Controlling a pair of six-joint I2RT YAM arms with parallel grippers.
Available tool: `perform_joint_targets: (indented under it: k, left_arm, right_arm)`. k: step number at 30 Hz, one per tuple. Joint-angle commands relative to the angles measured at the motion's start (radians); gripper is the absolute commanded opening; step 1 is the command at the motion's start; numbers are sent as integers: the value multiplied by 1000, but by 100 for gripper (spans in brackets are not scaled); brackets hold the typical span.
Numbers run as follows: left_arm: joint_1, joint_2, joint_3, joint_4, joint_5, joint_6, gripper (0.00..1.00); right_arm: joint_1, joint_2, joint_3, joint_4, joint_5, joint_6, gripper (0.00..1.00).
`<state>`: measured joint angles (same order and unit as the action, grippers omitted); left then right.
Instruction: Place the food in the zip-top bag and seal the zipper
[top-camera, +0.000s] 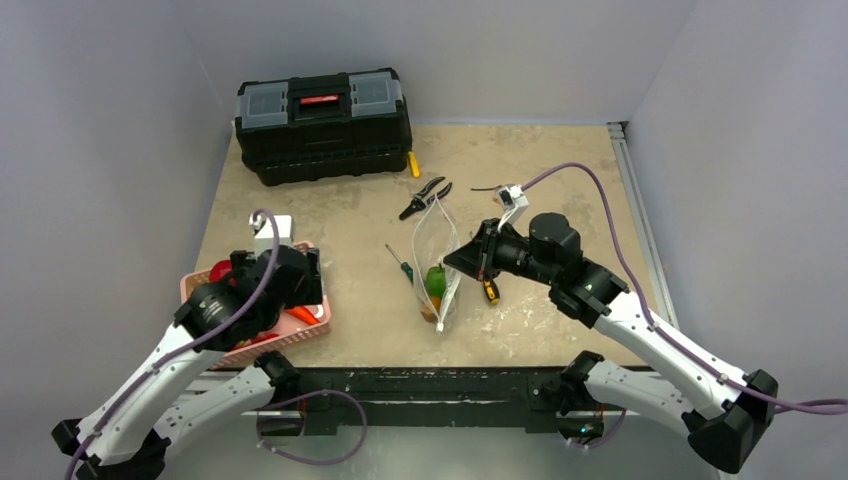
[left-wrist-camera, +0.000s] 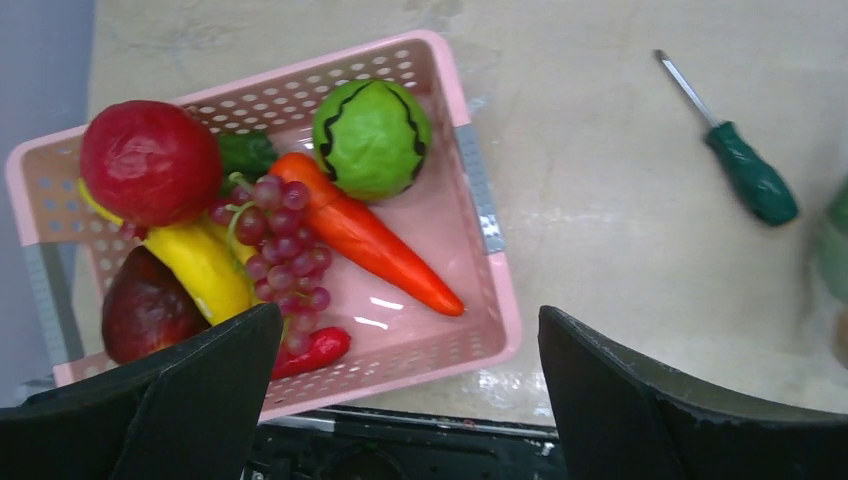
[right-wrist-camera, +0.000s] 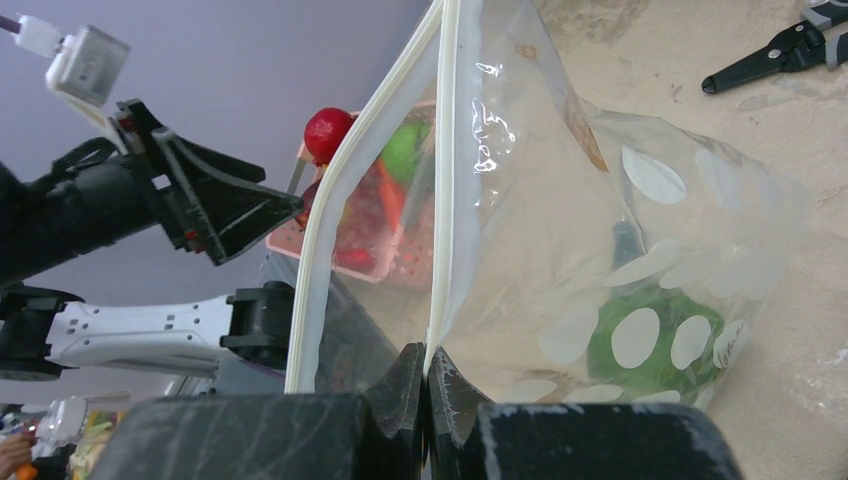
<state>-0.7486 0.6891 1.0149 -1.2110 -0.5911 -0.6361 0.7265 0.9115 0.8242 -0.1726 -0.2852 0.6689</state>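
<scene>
Grey-walled cell, beige table (top-camera: 560, 170), black toolbox (top-camera: 322, 125) at the back.

Top view: pink basket (top-camera: 300, 335) sits near-left, with my left gripper (top-camera: 310, 277) right above it. The zip-top bag (top-camera: 437, 245) is mid-table between the arms, pulled up off the surface, with a green pepper (top-camera: 436, 280) and an orange round item inside. My right gripper (top-camera: 455, 262) touches the bag's right side. Pliers (top-camera: 425, 197) and a green screwdriver (top-camera: 403, 262) lie beside the bag; neither is part of the task.

Left wrist view: fingers (left-wrist-camera: 180, 400) are spread wide with nothing between them. The basket is straight below, holding a carrot (left-wrist-camera: 370, 235), banana (left-wrist-camera: 205, 268), red round fruit (left-wrist-camera: 150, 162), green round piece (left-wrist-camera: 372, 137), grapes (left-wrist-camera: 285, 255) and red chili (left-wrist-camera: 315, 350). The carrot's long axis runs diagonally, upper-left to lower-right, so I judge the wrist needs some turn to close across it. The bag lies off to the basket's right.

Right wrist view: jaws are pinched tight on one lip of the zipper (right-wrist-camera: 445, 150). The other lip hangs apart, so the mouth gapes toward the basket. The left arm is nearer the food. I judge the next move is a pick there, then a carry rightward into that gap.
</scene>
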Motion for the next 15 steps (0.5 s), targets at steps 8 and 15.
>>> perform_joint_targets:
  k: [8, 15]
  left_arm:
    - [367, 159, -98, 227, 80, 69, 100]
    - [482, 188, -75, 299, -132, 49, 100]
  right_arm:
    - [5, -36, 21, -14, 16, -22, 0]
    - [5, -53, 25, -26, 18, -17, 0]
